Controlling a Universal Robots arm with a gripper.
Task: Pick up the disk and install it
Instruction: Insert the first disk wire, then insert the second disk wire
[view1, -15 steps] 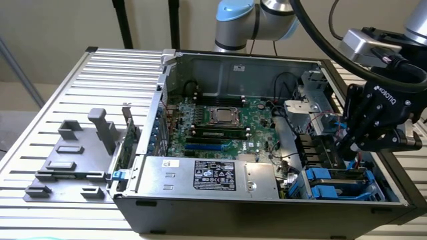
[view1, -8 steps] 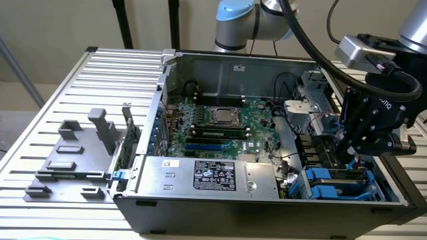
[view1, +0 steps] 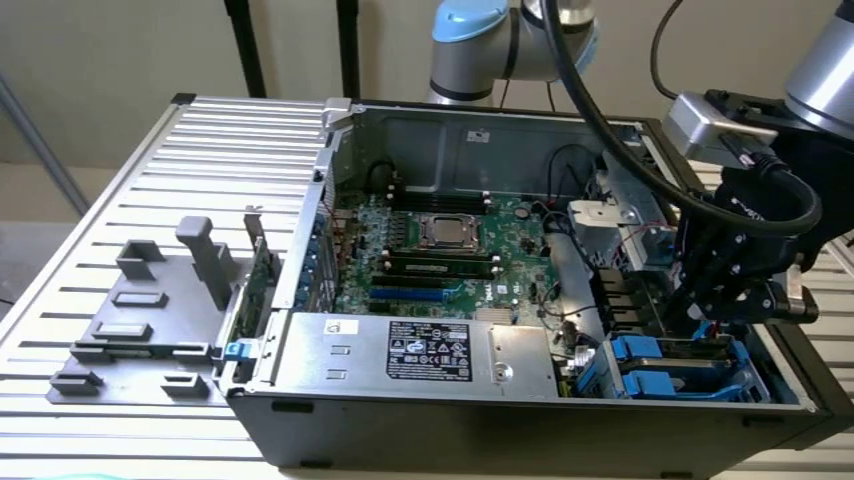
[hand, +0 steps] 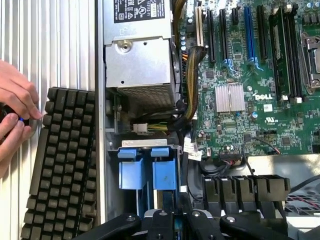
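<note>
Disk (view1: 667, 368) (blue rails showing) sits low in the computer case's (view1: 534, 425) bay, with the pincer (hand: 170, 220) right above it; I cannot tell its grip.

Surface: ribbed metal table (view1: 160, 160)
On it, centre: open computer case (view1: 534, 420)
On it, lower left: grey plastic fixture (view1: 154, 320)

pincer (view1: 717, 318) low inside case (view1: 534, 420) | above blue-railed disk (view1: 674, 368)
</note>
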